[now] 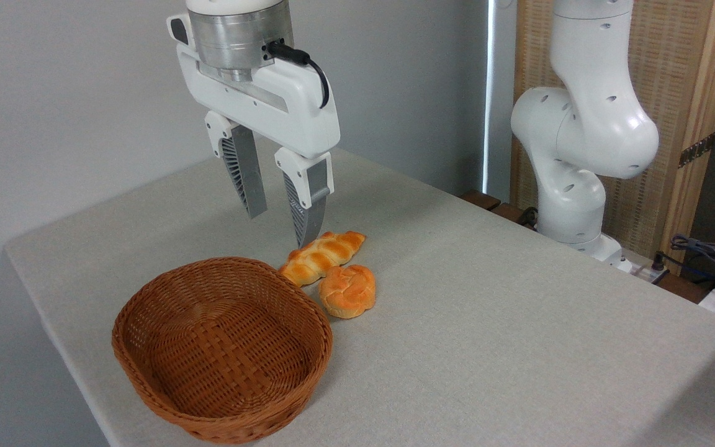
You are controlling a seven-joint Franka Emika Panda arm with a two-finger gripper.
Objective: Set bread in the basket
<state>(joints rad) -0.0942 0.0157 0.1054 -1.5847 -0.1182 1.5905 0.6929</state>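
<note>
The bread (347, 290), a small round knotted bun in golden orange, lies on the grey table just right of the basket's far end. The basket (146, 363) is an oval reddish-brown wicker one with low sides, and nothing lies in it. My gripper (278, 228) hangs open above the table behind the basket, up and to the left of the bun. Nothing is between its ribbed fingers (247, 174). The right fingertip hovers well above the height of a longer loaf.
A longer braided golden loaf (322, 254) lies against the bun's far side. The arm's white base (571, 205) stands off the table's far right edge, with cables (705, 248) beside it. The table's left and front edges lie close to the basket.
</note>
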